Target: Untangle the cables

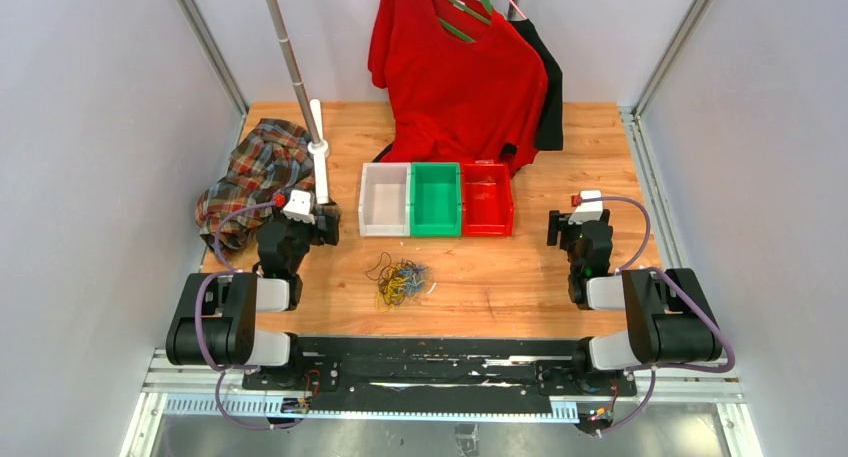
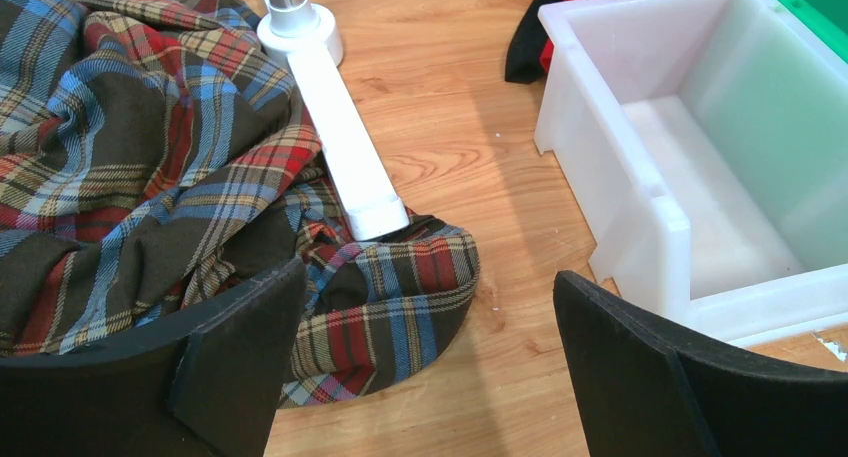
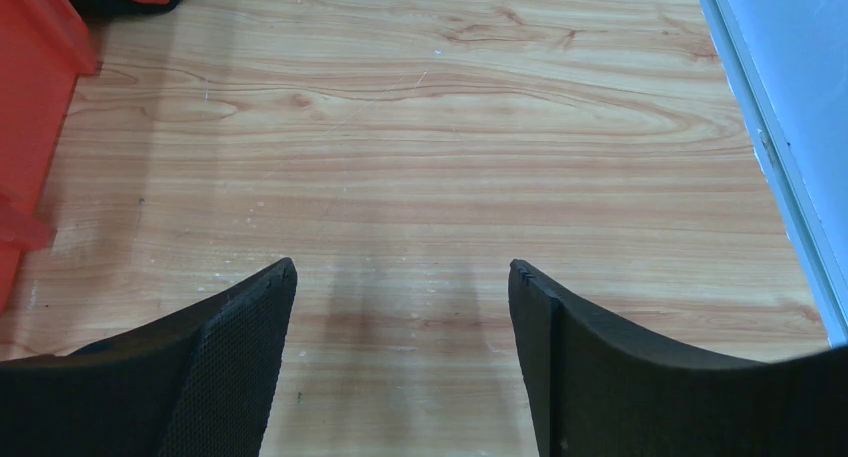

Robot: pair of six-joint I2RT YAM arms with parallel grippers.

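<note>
I can read no words, numbers, labels or brand marks anywhere, neither from above nor through the cameras on my wrists. In the overhead view, the white block on my left wrist (image 1: 297, 205), left of centre, and the white block on my right wrist (image 1: 590, 201), right of centre, are too small for me to tell whether they carry any marking.
</note>
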